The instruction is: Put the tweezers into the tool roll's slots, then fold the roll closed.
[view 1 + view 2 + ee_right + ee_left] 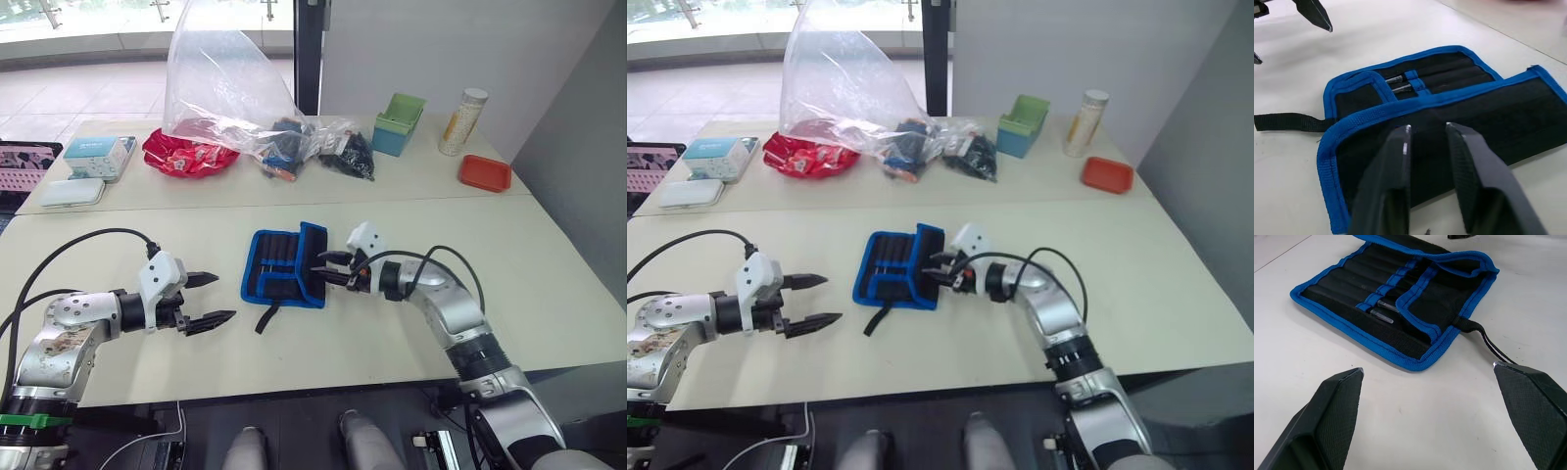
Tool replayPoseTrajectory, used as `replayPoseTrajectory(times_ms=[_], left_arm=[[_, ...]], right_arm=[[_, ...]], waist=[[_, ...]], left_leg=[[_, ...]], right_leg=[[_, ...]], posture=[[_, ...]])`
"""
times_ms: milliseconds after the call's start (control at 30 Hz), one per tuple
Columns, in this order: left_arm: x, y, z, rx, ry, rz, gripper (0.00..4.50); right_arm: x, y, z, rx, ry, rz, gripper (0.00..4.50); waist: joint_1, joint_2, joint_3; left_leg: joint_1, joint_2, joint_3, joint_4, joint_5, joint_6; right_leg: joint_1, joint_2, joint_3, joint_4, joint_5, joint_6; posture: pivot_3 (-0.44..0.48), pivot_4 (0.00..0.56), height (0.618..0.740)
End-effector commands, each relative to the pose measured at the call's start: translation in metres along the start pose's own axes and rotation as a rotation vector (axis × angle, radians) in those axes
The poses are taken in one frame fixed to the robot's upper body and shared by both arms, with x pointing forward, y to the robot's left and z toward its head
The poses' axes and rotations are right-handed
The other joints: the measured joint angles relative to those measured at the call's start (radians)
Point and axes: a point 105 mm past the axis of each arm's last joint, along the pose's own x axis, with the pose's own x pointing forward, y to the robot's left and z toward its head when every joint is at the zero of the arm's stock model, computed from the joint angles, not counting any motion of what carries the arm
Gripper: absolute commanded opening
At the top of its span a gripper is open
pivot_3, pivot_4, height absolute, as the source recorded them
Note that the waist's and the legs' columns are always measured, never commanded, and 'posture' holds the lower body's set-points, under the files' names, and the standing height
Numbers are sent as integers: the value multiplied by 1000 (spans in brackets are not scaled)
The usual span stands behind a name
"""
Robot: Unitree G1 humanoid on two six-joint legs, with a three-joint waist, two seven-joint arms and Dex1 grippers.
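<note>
We make out only two tweezers [1382,311] tips in the tool roll [284,266] mid-counter [549,284]; right gripper [328,270] fingers, narrow, perhaps lift its flap. Left gripper [211,299] gapes wide, clear counter around it.

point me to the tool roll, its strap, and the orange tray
tool roll [279,266], left eye view, on the black slotted panel.
strap [265,318], left eye view, on the loose black band.
orange tray [485,173], left eye view, on its rim.
</note>
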Motion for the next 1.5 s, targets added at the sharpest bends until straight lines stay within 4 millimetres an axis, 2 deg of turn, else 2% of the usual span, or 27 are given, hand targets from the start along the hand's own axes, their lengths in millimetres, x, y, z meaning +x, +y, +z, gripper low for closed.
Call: replayPoseTrajectory(times_ms=[33,100,233,333,600,867,967,1000,1100,1333,1500], left_arm=[[1,0,0,-49,-7,10,4500],[5,2,-2,-115,-24,34,4500],[11,8,-18,-249,31,100,4500],[17,1,-9,-380,-27,55,4500],[39,-16,-6,-615,-9,-40,4500],[58,-3,9,-775,-145,-27,4500],[61,-1,9,-802,-166,-17,3683],[61,0,9,-805,-174,-12,3244],[62,7,5,-822,-204,48,2331],[60,2,15,-830,-290,4,17],[59,1,23,-819,-340,-12,17]], right_arm=[[7,0,-13,-41,79,-3,12],[10,-1,-28,-37,151,-14,12],[11,0,-42,-33,226,-14,12],[9,-1,-44,-19,230,-22,12],[4,-1,-50,-18,263,-32,12],[1,1,-58,-6,298,-34,12],[0,2,-60,-2,308,-38,0],[-1,3,-61,-1,314,-40,0],[-3,5,-67,5,340,-40,0],[-3,12,-72,14,363,-28,0],[-3,12,-73,9,372,-20,0]], waist=[[0,0,0],[0,0,0],[0,-1,0],[2,-1,-1],[4,-1,-1],[17,-2,-2],[21,-2,-2],[21,-2,-2],[24,-2,-2],[25,-3,-2],[24,-3,-3]], left_leg=[[0,0,0,0,0,0],[0,0,0,0,0,0],[3,0,-1,2,0,0],[5,0,-1,2,0,0],[7,-1,-1,3,0,0],[8,-1,-1,4,0,0],[8,-1,-1,4,0,0],[8,-1,-1,4,0,0],[8,-1,-1,4,0,0],[8,-1,-1,4,0,0],[8,-1,-1,4,0,0]], right_leg=[[0,0,0,0,0,0],[0,0,0,0,0,0],[4,0,0,1,0,0],[6,0,0,1,0,0],[8,0,0,2,0,1],[9,0,0,2,1,1],[9,0,0,1,1,1],[9,0,0,1,1,1],[9,0,0,1,1,1],[9,0,0,1,1,1],[9,0,0,1,1,1]], posture=[[0,150,733],[0,150,733],[0,150,733],[0,150,733],[0,150,733],[0,150,733],[0,150,733],[0,150,733],[0,150,733],[0,150,733],[0,150,733]])
